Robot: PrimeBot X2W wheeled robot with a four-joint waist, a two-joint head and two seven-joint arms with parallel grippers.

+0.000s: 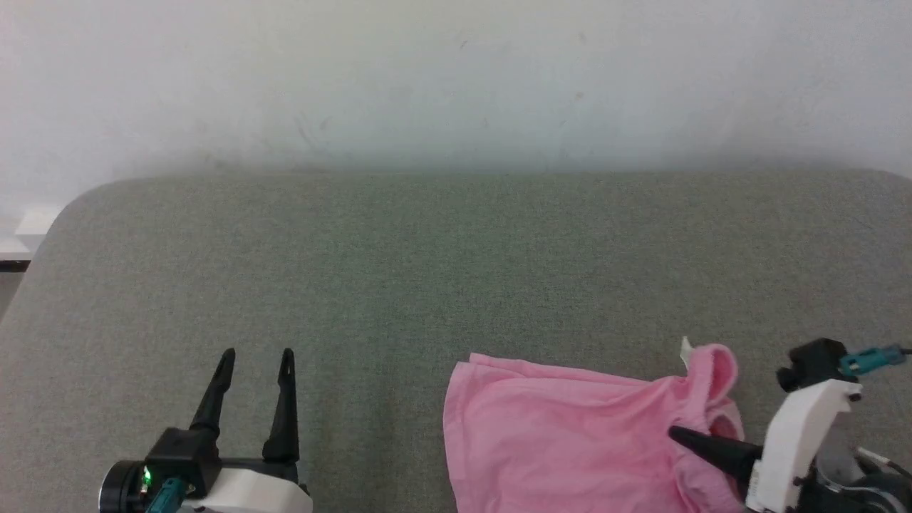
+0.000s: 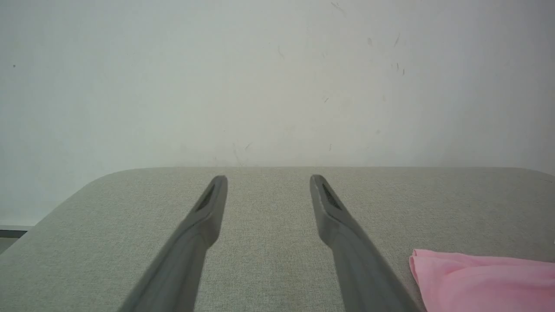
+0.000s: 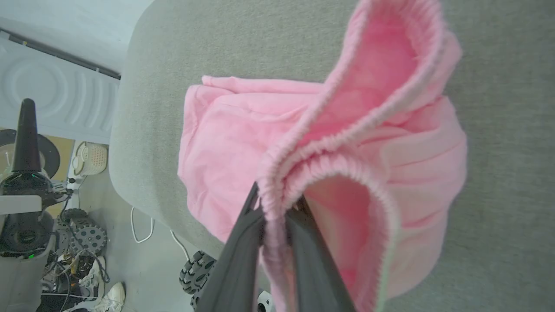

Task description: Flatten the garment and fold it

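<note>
The garment (image 1: 556, 434) lay in the lower right of the head view, on the near part of the grey bench (image 1: 427, 271), running off the bottom edge of the frame. It was bunched rather than flat. Its long axis ran across the frame: the gathered waistband (image 3: 347, 125) was at the right end, lifted into an open loop, and the plain hem end lay flat at the left. A small white label (image 1: 686, 349) stood up at the top of the raised band.

The right hand (image 1: 677, 432) came in from the lower right corner, its fingers pointing left into the cloth. In the right wrist view the right hand (image 3: 277, 199) was pressed together on the waistband, pinching the ruffled edge between its two fingers. The band looked doubled there, though I could not tell whether both layers were caught.

The left hand (image 1: 258, 353) sat in the lower left of the head view, fingers spread wide and holding nothing, pointing up the frame over bare bench. It was well apart from the garment. In the left wrist view the hem end of the garment (image 2: 477, 281) showed at the lower right, beyond the right-side finger of the left hand (image 2: 269, 178).

So the free end lay to the frame-right of the left hand, and it was the nearer end to that hand. Folding would probably mean that hand staying clear while the right one carried the band over toward the hem.
</note>
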